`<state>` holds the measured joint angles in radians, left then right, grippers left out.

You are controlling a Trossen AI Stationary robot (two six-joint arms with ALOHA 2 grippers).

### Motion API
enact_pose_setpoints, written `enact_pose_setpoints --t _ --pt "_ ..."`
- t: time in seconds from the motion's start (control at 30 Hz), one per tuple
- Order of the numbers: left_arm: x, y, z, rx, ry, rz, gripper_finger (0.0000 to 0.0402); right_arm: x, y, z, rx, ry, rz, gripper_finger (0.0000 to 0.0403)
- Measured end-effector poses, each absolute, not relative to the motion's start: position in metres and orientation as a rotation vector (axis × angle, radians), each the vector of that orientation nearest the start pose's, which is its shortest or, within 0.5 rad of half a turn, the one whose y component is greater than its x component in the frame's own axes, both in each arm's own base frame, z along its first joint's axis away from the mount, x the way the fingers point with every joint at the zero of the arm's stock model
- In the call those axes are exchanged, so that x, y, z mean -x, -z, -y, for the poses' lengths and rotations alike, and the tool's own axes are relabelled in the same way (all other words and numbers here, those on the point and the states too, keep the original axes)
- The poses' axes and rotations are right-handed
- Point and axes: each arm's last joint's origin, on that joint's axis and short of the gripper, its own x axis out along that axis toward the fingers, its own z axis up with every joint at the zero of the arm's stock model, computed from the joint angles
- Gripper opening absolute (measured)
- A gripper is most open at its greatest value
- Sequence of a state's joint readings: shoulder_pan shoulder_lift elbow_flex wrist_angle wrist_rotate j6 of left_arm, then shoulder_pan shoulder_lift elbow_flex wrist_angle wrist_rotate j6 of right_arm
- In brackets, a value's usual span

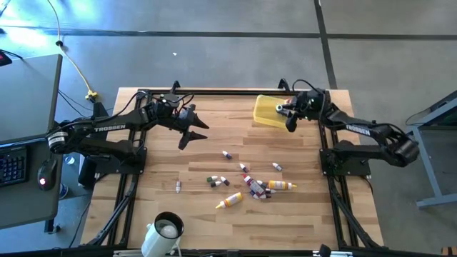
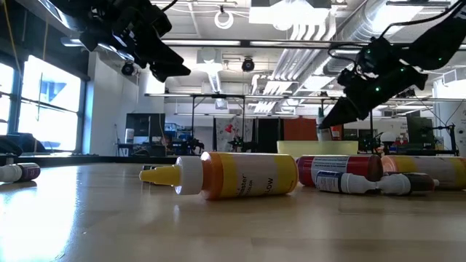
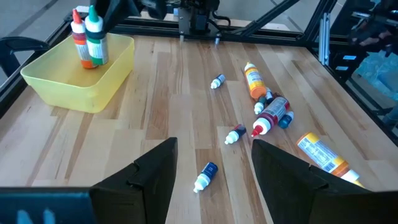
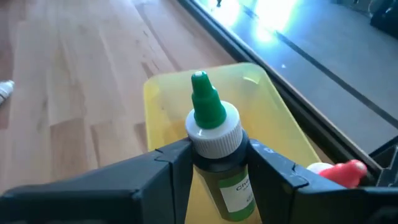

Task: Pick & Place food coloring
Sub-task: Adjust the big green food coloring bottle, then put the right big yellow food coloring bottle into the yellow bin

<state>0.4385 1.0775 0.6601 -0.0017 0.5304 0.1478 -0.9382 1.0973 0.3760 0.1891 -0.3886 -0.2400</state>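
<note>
My right gripper is over the yellow tray at the table's far right, shut on a green-tipped food coloring bottle. A red-tipped bottle shows close beside it, also upright in the tray. Several more small food coloring bottles lie on their sides mid-table, two larger yellow ones among them. My left gripper hangs open above the far left part of the table, with nothing between its fingers. My right gripper pinches the green-tipped bottle between its two fingers just under the white ribbed cap. The fingers slant down from the table's right side and lie across the bottle. The bottle stands upright inside the tray's outline. Whether its base rests on the tray floor, or a finger touches the red-tipped bottle, I cannot tell.
A white mug stands at the table's near edge, left of centre. Black frame rails run along the far edge and both sides. Bare wood lies between my left gripper and the scattered bottles.
</note>
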Motion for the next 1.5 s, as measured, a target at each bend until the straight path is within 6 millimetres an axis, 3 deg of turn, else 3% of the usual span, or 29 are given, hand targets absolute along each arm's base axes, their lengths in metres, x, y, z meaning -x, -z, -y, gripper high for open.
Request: enact_pose_setpoints --t 0.13,0.3,0.47,0.63,0.97,1.33,1.5 --pt "-0.213 -0.254 -0.084 0.049 0.117 -0.363 0.0206 -0.122 -0.17 0.149 -0.139 0.535 -0.466 0.0129" --pt "-0.213 -0.254 -0.084 0.049 0.117 -0.362 0.0206 -0.11 -0.148 0.139 -0.177 0.685 -0.448 0.0129" --pt "-0.213 -0.254 -0.084 0.046 0.101 -0.365 0.0206 -0.102 -0.134 0.128 -0.167 0.699 -0.323 0.0129" --pt "-0.213 -0.254 -0.085 0.037 0.056 -0.372 0.0206 -0.095 -0.121 0.119 -0.165 0.711 -0.313 0.0129" --pt "-0.213 -0.253 -0.087 0.026 -0.002 -0.382 0.0206 -0.095 -0.122 0.12 -0.226 0.758 -0.277 0.0134" --pt "-0.213 -0.253 -0.087 0.026 -0.002 -0.382 0.0206 -0.096 -0.121 0.119 -0.241 0.739 -0.281 0.0198" --pt "-0.213 -0.253 -0.087 0.055 -0.007 -0.382 0.0206 -0.102 -0.122 0.114 -0.252 0.667 -0.271 0.0204"
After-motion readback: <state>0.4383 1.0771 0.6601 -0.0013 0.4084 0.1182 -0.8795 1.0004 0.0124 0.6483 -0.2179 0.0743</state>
